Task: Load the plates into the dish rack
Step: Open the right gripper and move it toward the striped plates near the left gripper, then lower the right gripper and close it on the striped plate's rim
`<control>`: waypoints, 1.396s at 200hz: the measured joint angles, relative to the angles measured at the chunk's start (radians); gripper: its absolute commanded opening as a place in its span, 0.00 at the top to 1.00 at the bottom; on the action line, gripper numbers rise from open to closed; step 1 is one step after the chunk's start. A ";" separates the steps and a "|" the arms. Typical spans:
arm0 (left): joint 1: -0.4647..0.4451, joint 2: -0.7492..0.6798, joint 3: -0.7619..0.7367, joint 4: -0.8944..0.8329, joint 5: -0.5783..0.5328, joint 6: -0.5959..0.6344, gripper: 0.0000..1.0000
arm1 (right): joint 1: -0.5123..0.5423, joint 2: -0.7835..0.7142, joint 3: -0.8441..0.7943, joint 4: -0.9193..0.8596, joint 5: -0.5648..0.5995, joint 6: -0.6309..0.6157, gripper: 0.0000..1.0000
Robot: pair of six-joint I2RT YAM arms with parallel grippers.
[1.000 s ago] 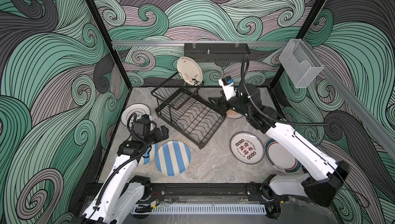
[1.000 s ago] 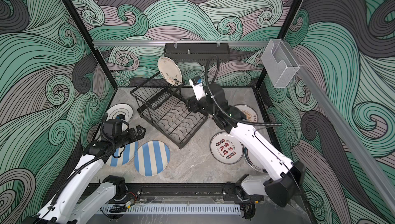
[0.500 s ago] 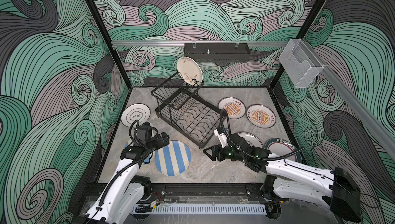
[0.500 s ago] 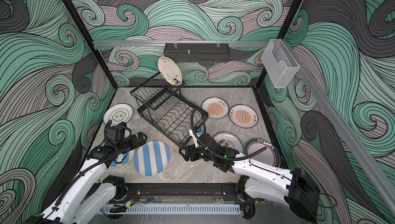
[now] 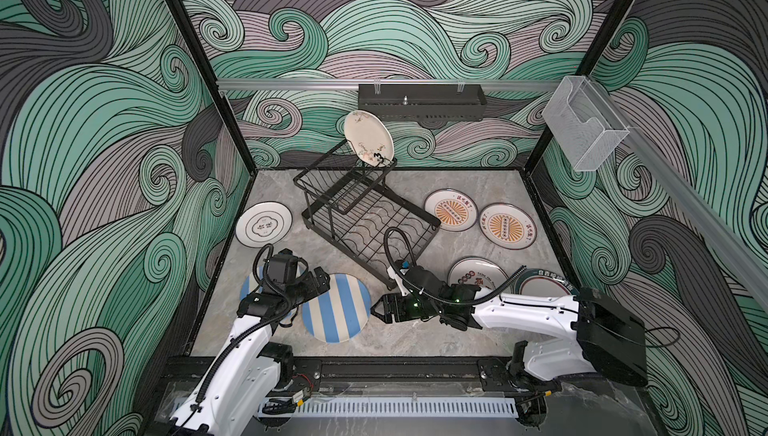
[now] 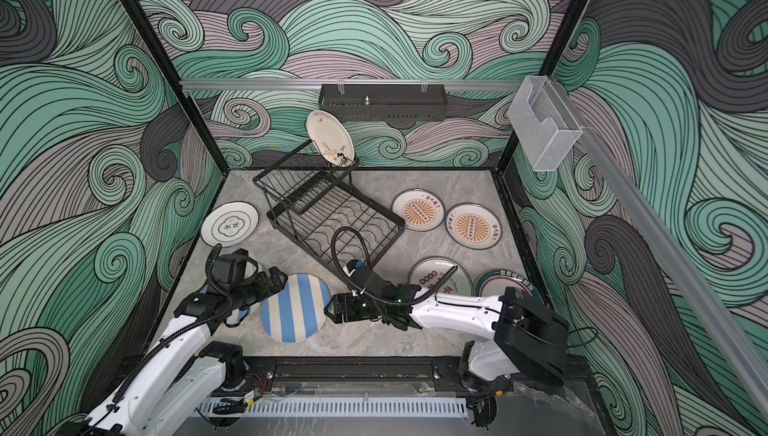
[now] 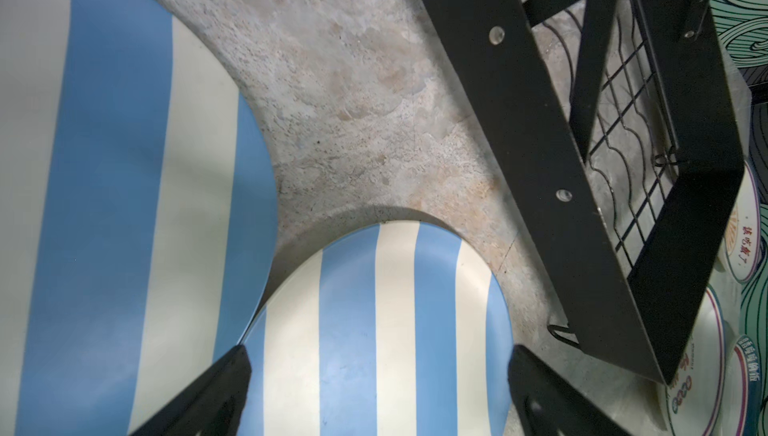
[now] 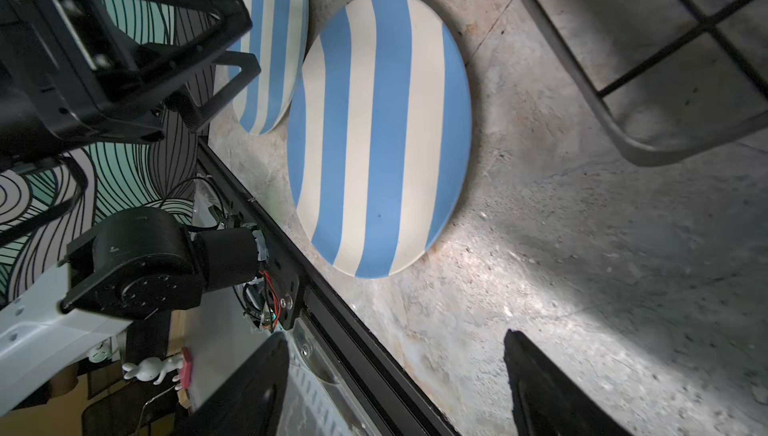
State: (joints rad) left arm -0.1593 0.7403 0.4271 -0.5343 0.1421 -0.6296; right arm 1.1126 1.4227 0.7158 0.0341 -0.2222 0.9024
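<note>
— Where does everything sit?
— The bench (image 5: pixel 415 342) carries the dish rack (image 5: pixel 365 221), turned cornerwise. One cream plate (image 5: pixel 368 137) stands on edge in the rack's top tier. The others lie flat around the rack.
— And your pincers?
— My right pincer (image 5: pixel 376 309), spread and empty, sits low beside the striped plate (image 5: pixel 336 308) in front of the rack, I judge to catch its rim. My left pincer (image 5: pixel 321 285), spread too, hovers at the opposite rim, likely to brace it.
</note>
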 measured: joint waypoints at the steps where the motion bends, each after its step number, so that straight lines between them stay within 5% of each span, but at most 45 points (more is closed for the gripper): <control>1: 0.000 0.000 0.000 0.000 0.000 0.000 0.01 | 0.000 0.003 0.002 0.000 -0.002 0.000 0.18; 92: 0.000 0.003 -0.047 0.027 -0.012 -0.012 0.01 | 0.001 0.241 0.191 -0.063 -0.105 -0.014 0.13; 279: 0.000 0.021 -0.098 0.061 -0.014 -0.012 0.01 | -0.052 0.371 0.271 -0.101 -0.176 -0.027 0.11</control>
State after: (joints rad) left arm -0.1589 0.7609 0.3294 -0.4732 0.1276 -0.6415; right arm 1.0603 1.7939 0.9867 -0.0673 -0.3981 0.8757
